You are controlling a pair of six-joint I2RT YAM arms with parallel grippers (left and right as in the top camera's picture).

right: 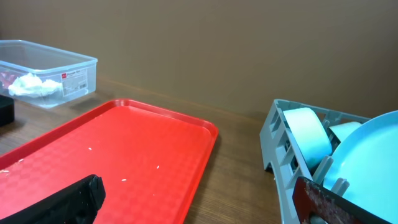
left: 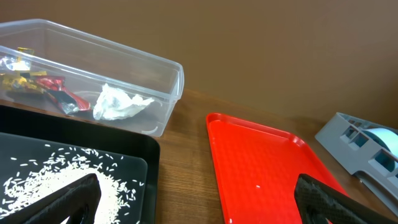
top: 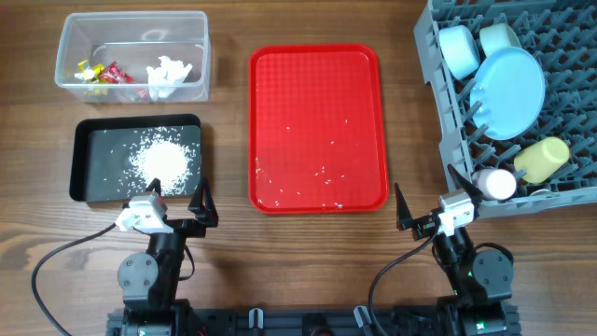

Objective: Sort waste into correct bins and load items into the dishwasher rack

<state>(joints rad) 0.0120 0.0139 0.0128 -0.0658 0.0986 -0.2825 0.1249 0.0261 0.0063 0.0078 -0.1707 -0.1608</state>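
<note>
Landmark: red rectangular plastic serving tray (top: 362, 65), mid brown wooden counter (top: 233, 271). On it: scattered loose white rice grains (top: 325, 172), mostly toward its near edge. Left of the red tray, far side: clear rectangular plastic tub (top: 131, 93) holding small yellow and red candy wrappers (top: 98, 72) and crumpled white tissue (top: 170, 75). Left of the red tray, near side: shallow black rectangular tray (top: 93, 173) with a heap of white rice (top: 163, 161). Right of the red tray: large grey plastic dishwasher rack (top: 435, 84) holding a light blue bowl (top: 459, 49), a second, paler bowl (top: 499, 35), a large light blue plate (top: 508, 91), a yellow cup (top: 543, 159) and a white cup (top: 494, 183) (all lodged among the prongs, on edge or on their sides). Left claw (top: 179, 198) off the red tray's near-left corner, just by the black tray's near edge: spread wide, nothing between its fingers. Right claw (top: 434, 201) off the red tray's near-right corner, by the rack's near corner: likewise released, empty.
</note>
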